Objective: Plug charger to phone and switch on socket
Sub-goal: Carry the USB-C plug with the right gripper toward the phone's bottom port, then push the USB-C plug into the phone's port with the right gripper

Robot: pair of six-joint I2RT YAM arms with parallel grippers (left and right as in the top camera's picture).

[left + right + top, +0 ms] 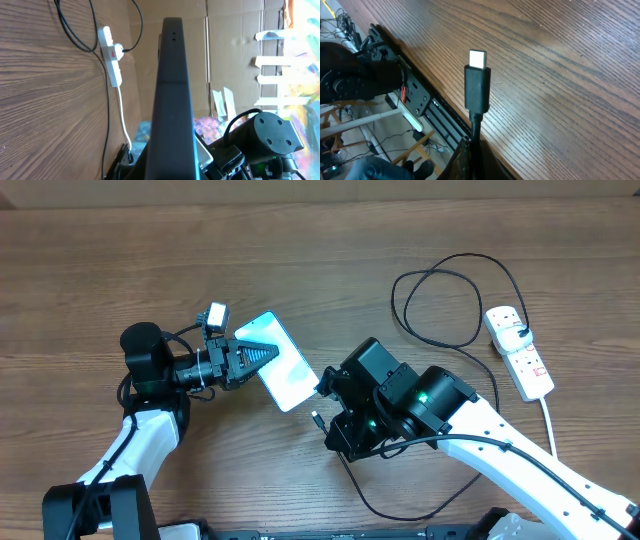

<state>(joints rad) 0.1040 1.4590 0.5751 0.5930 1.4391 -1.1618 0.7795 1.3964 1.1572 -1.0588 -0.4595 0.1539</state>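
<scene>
Right wrist view: the right hand (469, 157) pinches the charger (477, 87) behind its bare tip, ready for insertion. Nearby, the left hand (248, 358) clamps the phone (287, 372), likely steadying its port. The socket (520, 355) lies well apart across the desk (150, 240).

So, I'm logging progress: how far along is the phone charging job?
Done: the charger plug sits in the socket. In hand: left gripper holds the phone, right gripper holds the connector tip, not yet inserted. Left: insert it, then switch on the socket; its state is unclear.
</scene>
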